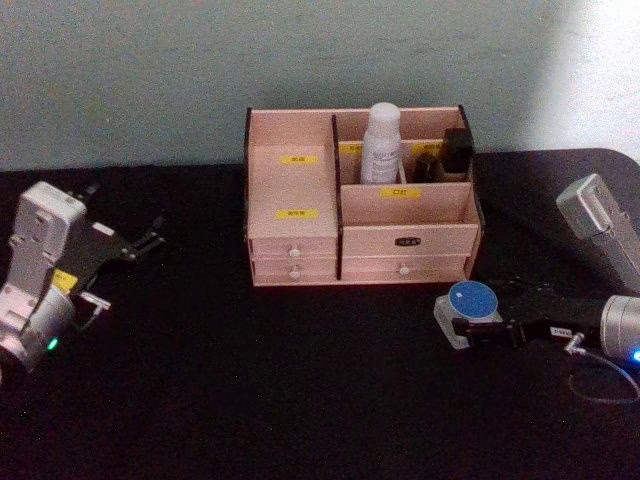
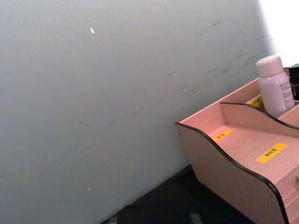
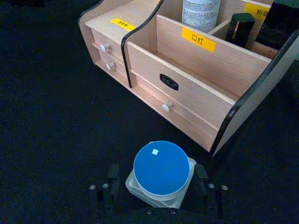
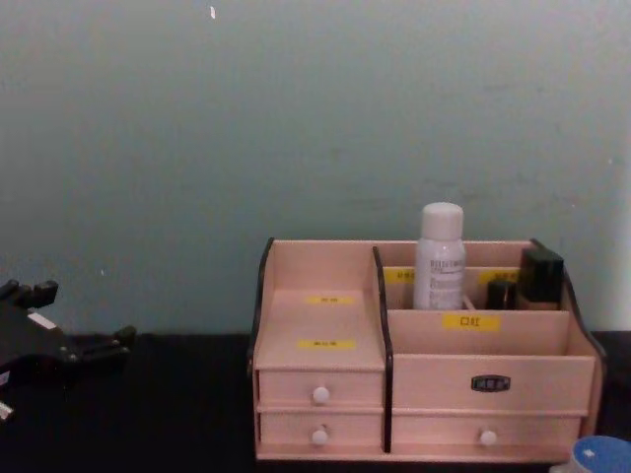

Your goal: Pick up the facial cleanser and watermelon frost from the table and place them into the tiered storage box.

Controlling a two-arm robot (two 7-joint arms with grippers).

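The tiered storage box [image 1: 300, 190] [image 4: 325, 315] stands at the back middle of the black table. A white bottle, the facial cleanser [image 1: 381, 145] [image 4: 440, 256] [image 2: 275, 91] [image 3: 201, 11], stands upright in a rear compartment. The watermelon frost [image 1: 470, 303] [image 3: 161, 168] [image 4: 601, 455], a clear jar with a blue round lid, rests on the table in front of the box's right corner. My right gripper [image 1: 478, 330] [image 3: 158, 179] is open, one finger on each side of the jar, close to its walls. At the table's left, my left gripper [image 1: 125, 275] [image 4: 74, 317] hangs open and holds nothing.
Small dark cosmetic items [image 1: 458, 150] [image 4: 540, 278] fill the box's rear right compartment beside the bottle. The front right compartment [image 3: 196, 70] holds nothing. A pale wall rises right behind the box. A thin cable [image 1: 600, 385] loops beside the right arm.
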